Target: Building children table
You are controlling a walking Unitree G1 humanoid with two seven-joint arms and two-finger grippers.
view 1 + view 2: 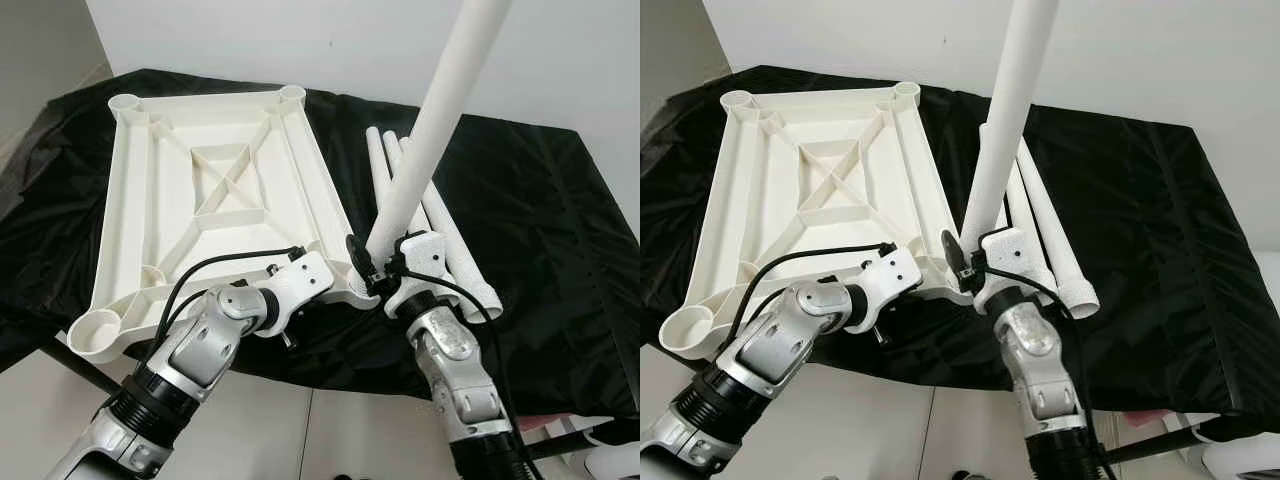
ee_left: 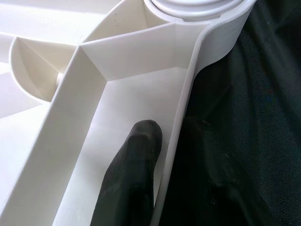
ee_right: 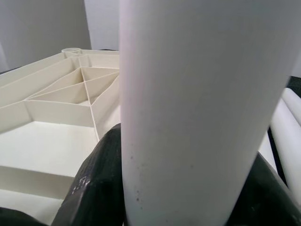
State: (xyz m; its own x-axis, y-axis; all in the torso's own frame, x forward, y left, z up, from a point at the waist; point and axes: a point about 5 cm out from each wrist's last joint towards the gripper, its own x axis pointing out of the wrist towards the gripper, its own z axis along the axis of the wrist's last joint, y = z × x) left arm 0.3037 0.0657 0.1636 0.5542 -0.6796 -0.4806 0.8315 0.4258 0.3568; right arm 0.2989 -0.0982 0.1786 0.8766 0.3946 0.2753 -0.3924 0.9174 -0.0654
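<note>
White plastic tabletop (image 1: pixel 215 190) lies upside down on black cloth (image 1: pixel 540 220). Right gripper (image 1: pixel 385 262) clamps a table leg (image 1: pixel 440 110) upright at the near-right corner socket (image 2: pixel 200 4); it should keep the leg vertical and press straight down. Left gripper (image 1: pixel 318 272) pinches the tabletop rim, one finger (image 2: pixel 134 179) inside. Spare legs (image 1: pixel 440 225) lie beside.

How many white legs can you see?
4. One leg stands tilted in the right pincer at the tabletop's near corner. Three legs lie on the black cloth beside it; the upright one partly hides them.
</note>
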